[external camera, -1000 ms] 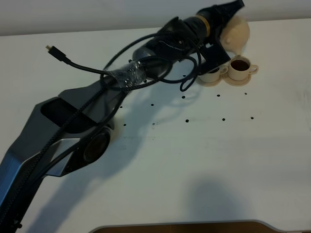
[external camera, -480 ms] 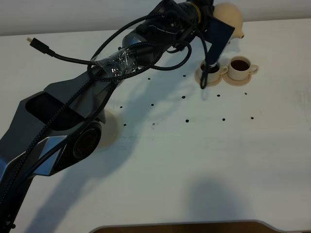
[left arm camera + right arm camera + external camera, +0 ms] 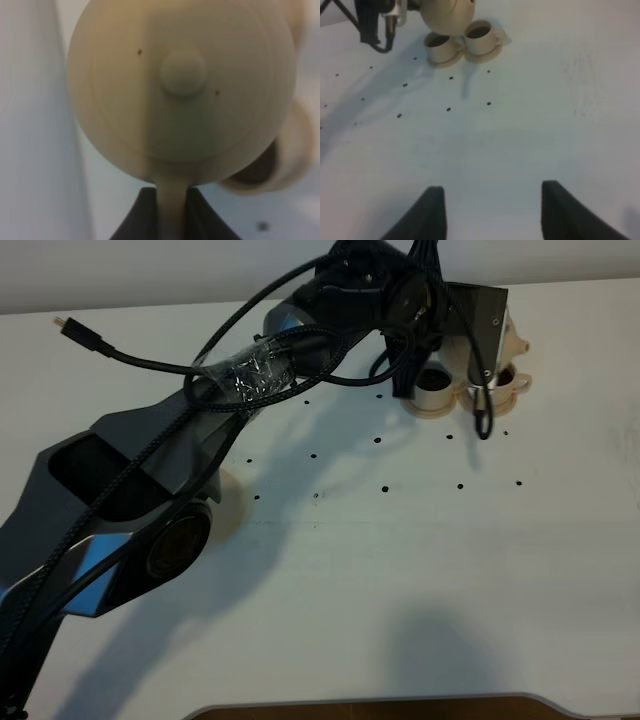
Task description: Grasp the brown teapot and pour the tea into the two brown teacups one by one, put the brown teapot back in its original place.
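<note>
Teapot: the brown teapot (image 3: 182, 95) hangs off the table in the left gripper (image 3: 170, 210), up at about one o'clock on the table (image 3: 400, 570) in the high view, directly over the pair of cups.
Left gripper: its two dark fingers are pressed onto the pot's loop handle — the wrist view shows the pale handle pinched between them, lid knob facing the camera.
Right gripper: partly open, holding nothing, hovering over bare table well back from the cups (image 3: 492, 215).
Cups: the two brown teacups (image 3: 462, 40) sit side by side on their small saucers, touching or nearly so; both show dark liquid inside in the right wrist view.
Saucer: the wider beige saucer (image 3: 230, 508) lies at about nine o'clock, partly hidden by the left arm — well apart from the pot.
Step in hand: by my reading, pouring is at or near its end, the pot being over the cups and both looking filled.
Next move: level the pot so nothing dribbles, carry it across towards nine o'clock, set it squarely on the wide saucer, then let go.
</note>
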